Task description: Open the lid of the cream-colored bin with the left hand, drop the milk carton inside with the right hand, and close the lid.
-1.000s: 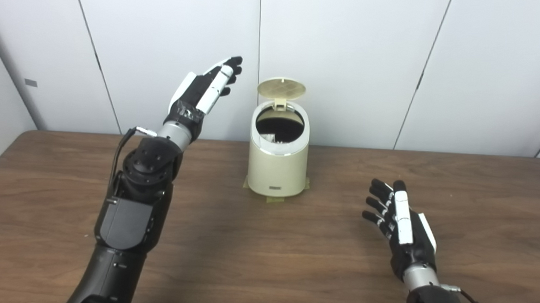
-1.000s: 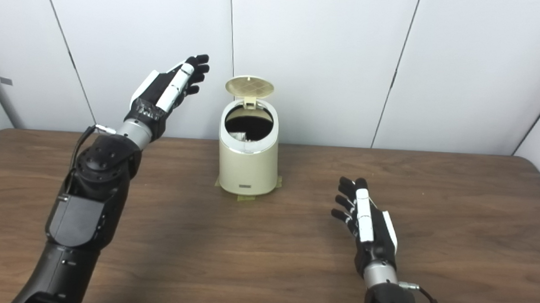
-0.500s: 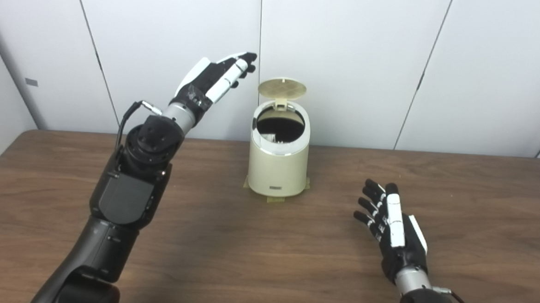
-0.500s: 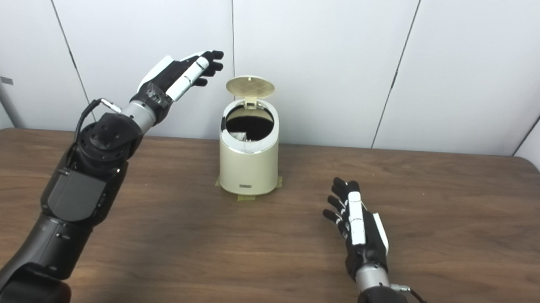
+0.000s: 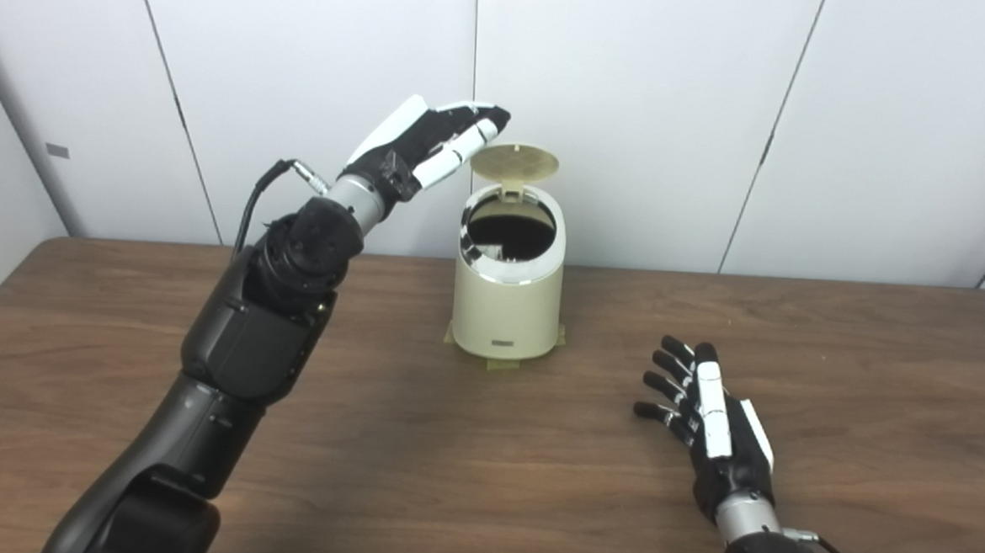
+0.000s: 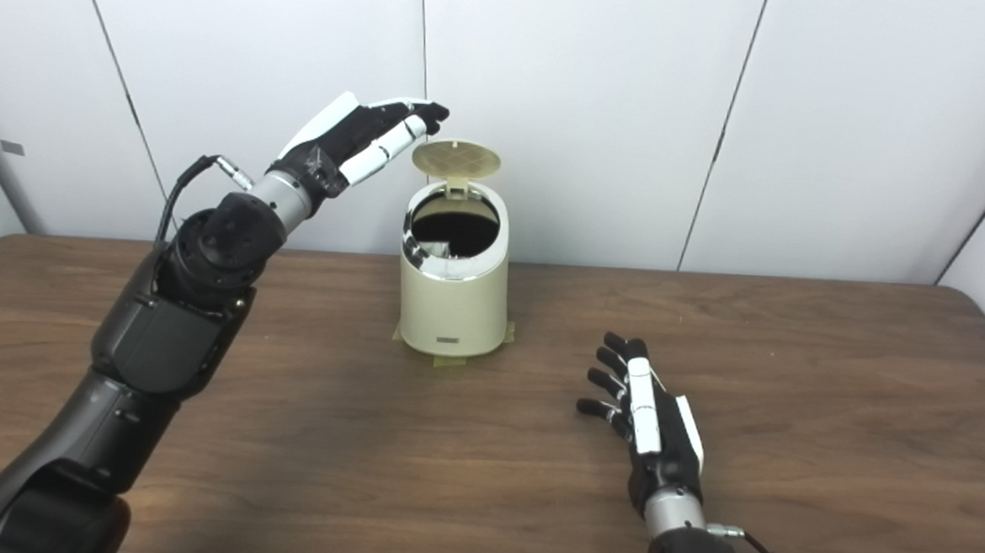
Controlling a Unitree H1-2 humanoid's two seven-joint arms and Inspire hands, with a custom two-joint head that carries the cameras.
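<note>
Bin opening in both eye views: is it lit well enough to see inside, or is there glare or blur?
Left eye view: the bin interior is mostly black shadow; the chrome rim glints, a pale shape shows at front left, unidentifiable. Right eye view: same dark opening. Both are sharp, with no motion blur on the left hand or right hand.

The left hand (image 5: 428, 138) is raised high on an outstretched arm, fingers extended and close together, holding nothing. The right hand (image 5: 709, 414) rests low, fingers spread apart, empty.
</note>
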